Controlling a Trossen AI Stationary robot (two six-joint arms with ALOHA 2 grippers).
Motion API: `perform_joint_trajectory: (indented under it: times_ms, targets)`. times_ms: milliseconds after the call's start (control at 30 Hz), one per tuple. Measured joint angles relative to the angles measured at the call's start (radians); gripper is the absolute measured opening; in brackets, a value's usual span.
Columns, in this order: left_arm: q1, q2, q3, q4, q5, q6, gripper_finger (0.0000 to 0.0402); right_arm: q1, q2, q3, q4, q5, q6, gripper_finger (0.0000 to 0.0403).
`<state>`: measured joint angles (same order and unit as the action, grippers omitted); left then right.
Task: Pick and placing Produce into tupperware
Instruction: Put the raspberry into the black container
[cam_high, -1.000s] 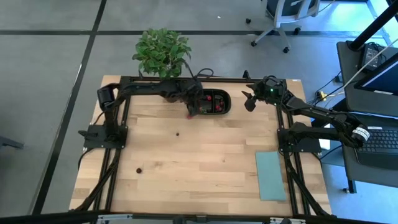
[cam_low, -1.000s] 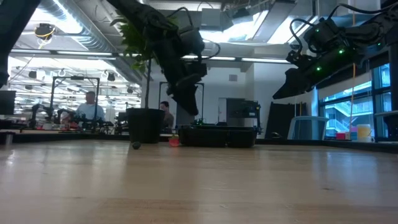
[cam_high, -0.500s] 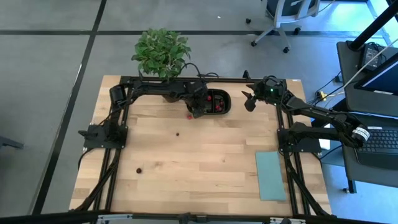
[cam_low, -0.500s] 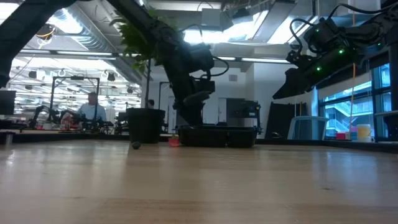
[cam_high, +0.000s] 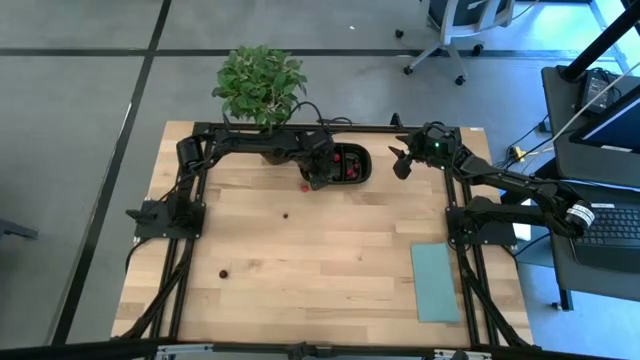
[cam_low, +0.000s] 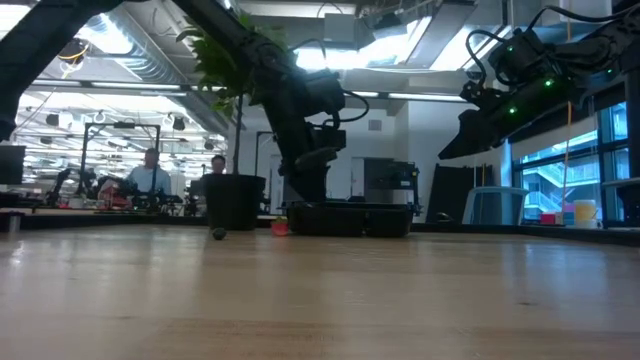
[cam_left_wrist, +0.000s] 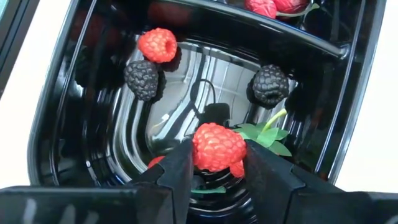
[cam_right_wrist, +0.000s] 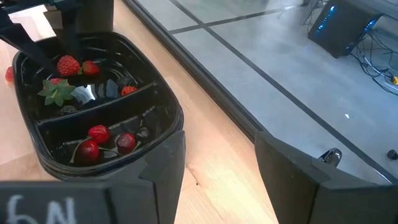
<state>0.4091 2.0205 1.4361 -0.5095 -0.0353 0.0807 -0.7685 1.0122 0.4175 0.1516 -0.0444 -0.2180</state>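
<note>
The left pincer (cam_left_wrist: 217, 163) held a red raspberry (cam_left_wrist: 217, 147) inside the black tray (cam_left_wrist: 56, 124), while the right pincer (cam_right_wrist: 217, 165) waited half open nearby.

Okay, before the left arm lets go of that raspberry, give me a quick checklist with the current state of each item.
1. Left gripper shut on the red raspberry: ok.
2. Raspberry above the black tray, inside a compartment: ok.
3. Spot below it free: not ok, a green leaf and something red lie right beneath.
4. Blackberries out of the drop path: ok, they sit off to the sides.
5. Right gripper out of the way: ok, open and beside the tray's far end.
6. Pieces left outside the tray: not ok, a red berry and two dark ones lie on the table.
</note>
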Motion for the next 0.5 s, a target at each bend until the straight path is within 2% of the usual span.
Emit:
perform_joint_trajectory:
  times_ms: [500]
  targets:
    - [0.000, 0.000, 0.000, -0.002, 0.000, 0.000, 0.0129, 0.000, 0.000, 0.000, -0.008, 0.000, 0.000, 0.0196]
